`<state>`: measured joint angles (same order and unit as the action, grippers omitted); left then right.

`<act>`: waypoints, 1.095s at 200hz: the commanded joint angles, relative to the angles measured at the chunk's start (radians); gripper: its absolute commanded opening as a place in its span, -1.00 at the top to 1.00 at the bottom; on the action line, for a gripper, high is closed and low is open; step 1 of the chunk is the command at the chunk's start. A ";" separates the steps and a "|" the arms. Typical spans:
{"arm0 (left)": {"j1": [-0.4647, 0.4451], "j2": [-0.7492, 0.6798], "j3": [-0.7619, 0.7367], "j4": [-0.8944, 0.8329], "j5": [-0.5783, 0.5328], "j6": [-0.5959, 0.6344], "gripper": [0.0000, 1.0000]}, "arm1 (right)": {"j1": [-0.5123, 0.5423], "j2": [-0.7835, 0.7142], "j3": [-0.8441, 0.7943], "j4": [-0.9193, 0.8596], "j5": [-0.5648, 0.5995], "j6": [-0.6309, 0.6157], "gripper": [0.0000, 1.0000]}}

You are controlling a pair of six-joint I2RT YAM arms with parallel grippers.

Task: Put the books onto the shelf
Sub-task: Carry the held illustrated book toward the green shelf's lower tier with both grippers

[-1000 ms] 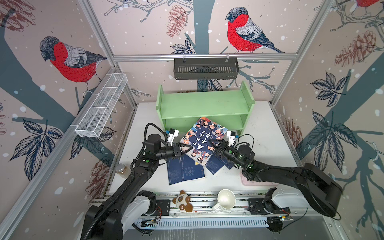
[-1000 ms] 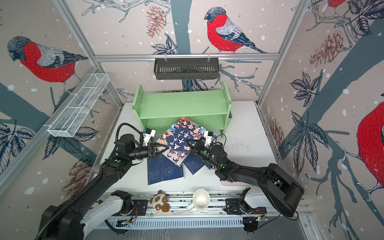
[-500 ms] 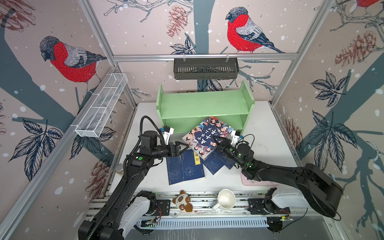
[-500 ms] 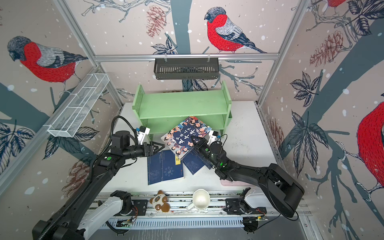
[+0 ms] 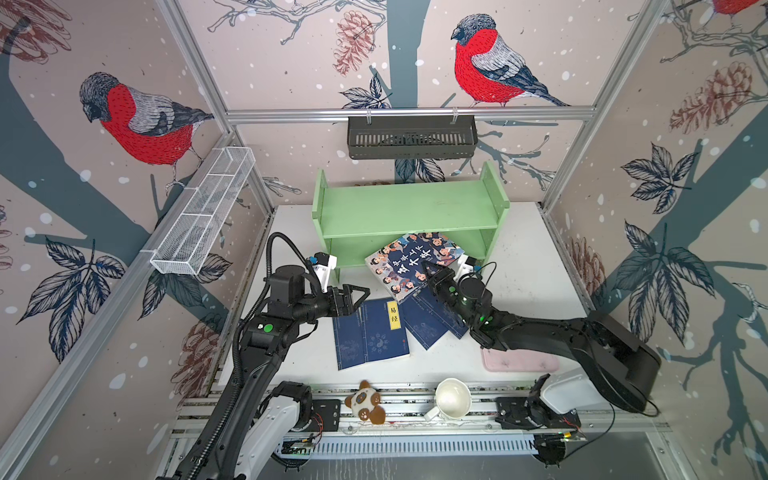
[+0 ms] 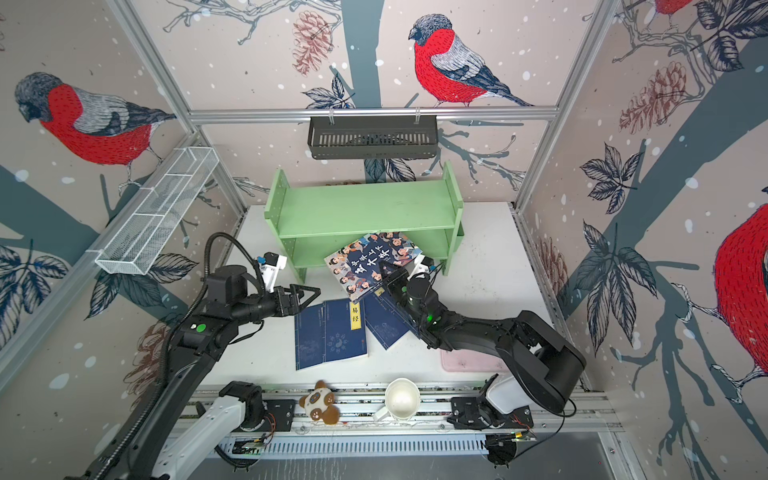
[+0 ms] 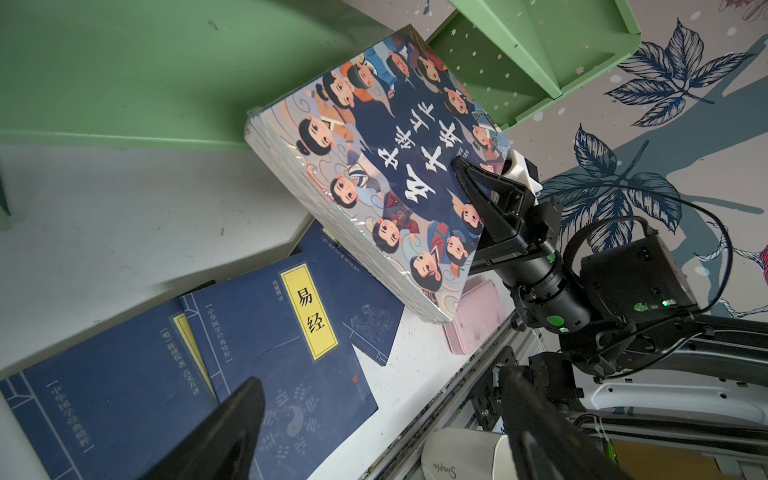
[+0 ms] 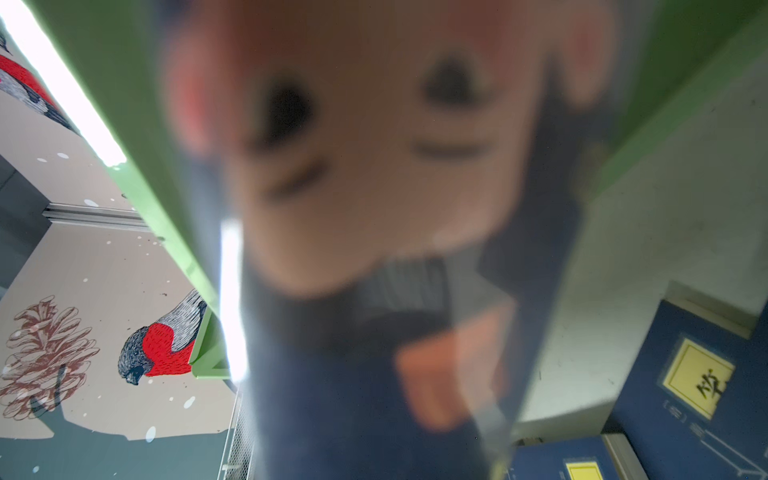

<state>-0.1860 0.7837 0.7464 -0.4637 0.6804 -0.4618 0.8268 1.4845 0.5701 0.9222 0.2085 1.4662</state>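
The right tool (image 5: 431, 271) pinches the near edge of the cartoon book (image 5: 409, 259); the left wrist view shows one finger (image 7: 465, 174) pressed on the cover. The book is lifted off the counter (image 5: 536, 270) and tilted, at the middle of both top views. Its far corner reaches in front of the lower tier of the green shelf (image 5: 409, 208), which stands in the upper middle; I cannot tell whether they touch. The left tool (image 5: 360, 298), left of centre, has its fingers spread wide and holds nothing. It is beside the upper left corner of the navy books (image 5: 376, 336), which lie flat and overlapping just below centre. A pink tray (image 5: 519, 361) lies at the lower right, partly under the right arm.
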 commanded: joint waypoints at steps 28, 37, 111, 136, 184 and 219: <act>0.003 0.029 -0.044 0.158 0.010 -0.152 -0.80 | 0.031 0.097 0.088 0.203 0.117 0.040 0.99; 0.004 0.028 -0.056 0.186 0.013 -0.170 -0.80 | 0.036 0.114 0.105 0.208 0.131 0.040 0.99; 0.003 0.072 -0.219 0.510 0.055 -0.351 -0.82 | 0.081 0.199 0.187 0.149 0.257 0.123 0.99; 0.003 0.095 -0.256 0.618 0.046 -0.407 -0.82 | 0.092 0.238 0.195 0.188 0.246 0.148 0.98; 0.002 0.159 -0.267 0.710 0.034 -0.461 -0.79 | 0.110 0.267 0.185 0.234 0.259 0.172 0.99; -0.003 0.211 -0.239 0.714 0.048 -0.462 -0.58 | 0.113 0.270 0.197 0.238 0.249 0.185 0.99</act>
<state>-0.1867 0.9733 0.4873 0.1791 0.7113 -0.9104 0.9371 1.7538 0.7498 0.9886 0.4492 1.6222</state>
